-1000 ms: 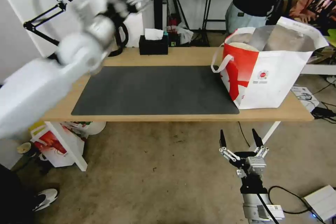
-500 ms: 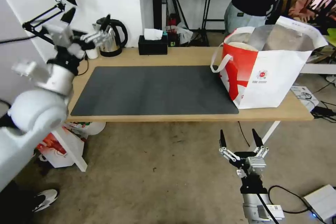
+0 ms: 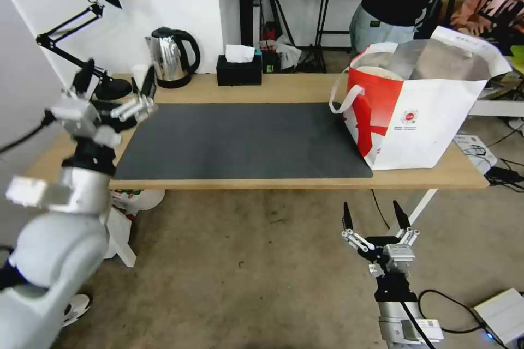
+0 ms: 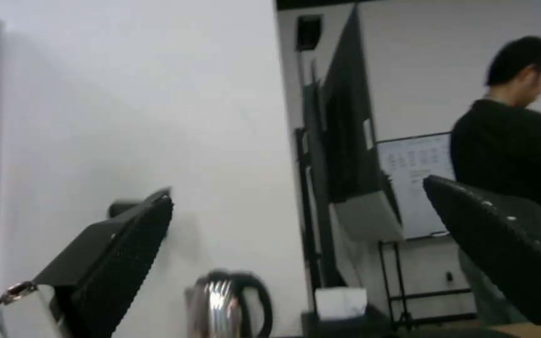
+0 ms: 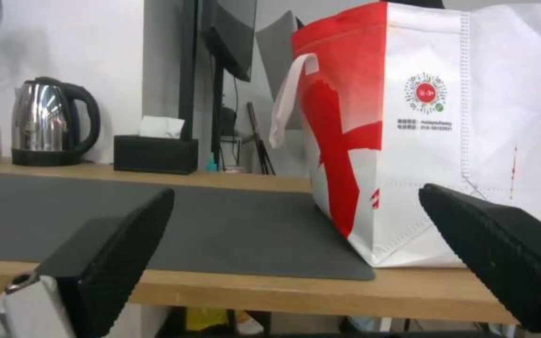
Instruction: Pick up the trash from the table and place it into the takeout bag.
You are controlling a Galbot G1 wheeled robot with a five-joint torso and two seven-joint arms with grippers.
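Left gripper (image 3: 115, 83), jaws apart and empty, hangs at the frame's left over the table (image 3: 284, 87) edge; right gripper (image 3: 374, 217) open, lower right; bag (image 3: 420, 114) upper right, probably holding a bowl

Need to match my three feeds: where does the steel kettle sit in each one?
Head view: kettle at the table's far left, beside the black tissue box.
Left wrist view: low in the picture, between the open left pincer fingers, blurred.
Right wrist view: far left, behind the grey mat.
Shared landmark: the tissue box next to it.
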